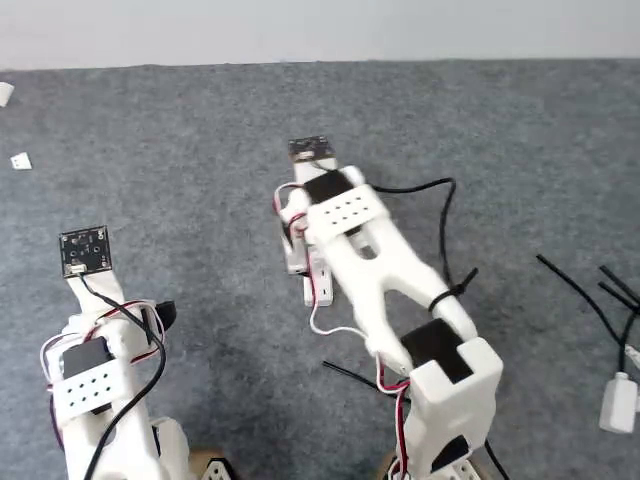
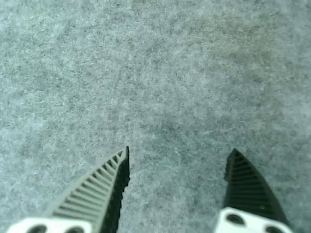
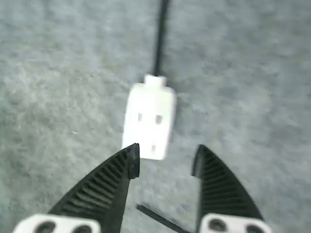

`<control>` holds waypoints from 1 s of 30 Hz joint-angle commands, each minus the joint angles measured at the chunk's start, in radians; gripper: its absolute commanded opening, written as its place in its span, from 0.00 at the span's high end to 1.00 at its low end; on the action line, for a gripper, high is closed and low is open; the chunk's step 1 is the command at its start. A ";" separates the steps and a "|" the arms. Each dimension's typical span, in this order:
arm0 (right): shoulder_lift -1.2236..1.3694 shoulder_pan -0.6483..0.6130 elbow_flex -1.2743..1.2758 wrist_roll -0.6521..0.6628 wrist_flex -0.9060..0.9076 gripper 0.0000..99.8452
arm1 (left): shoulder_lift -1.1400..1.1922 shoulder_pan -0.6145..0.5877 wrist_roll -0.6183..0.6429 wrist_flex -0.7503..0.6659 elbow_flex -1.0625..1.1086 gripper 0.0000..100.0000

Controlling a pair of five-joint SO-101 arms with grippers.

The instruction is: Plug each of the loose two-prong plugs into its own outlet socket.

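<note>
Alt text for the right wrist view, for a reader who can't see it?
A white plastic outlet socket block with a black cord lies on grey carpet, just ahead of the open right pincer and its black ribbed fingers.

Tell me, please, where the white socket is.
In the right wrist view, the socket lies on the carpet just ahead of the right gripper, its cord running away from the open jaws.

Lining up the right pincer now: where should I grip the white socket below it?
Probably take the white socket across its two long flat sides, coming straight down from above: it lies flat, slots up, with the cord leaving one short end.
</note>
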 commanded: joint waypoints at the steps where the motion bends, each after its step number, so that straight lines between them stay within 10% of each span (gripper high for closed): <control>1: -0.197 0.042 -0.041 0.048 0.065 0.86 | -0.018 0.038 0.002 -0.031 -0.004 0.70; 21: -1.010 0.763 0.848 0.261 -0.044 0.86 | -0.017 0.104 0.000 -0.034 0.016 0.70; 30: -0.852 0.963 0.914 0.783 0.077 0.86 | -0.017 0.104 0.000 -0.061 0.028 0.70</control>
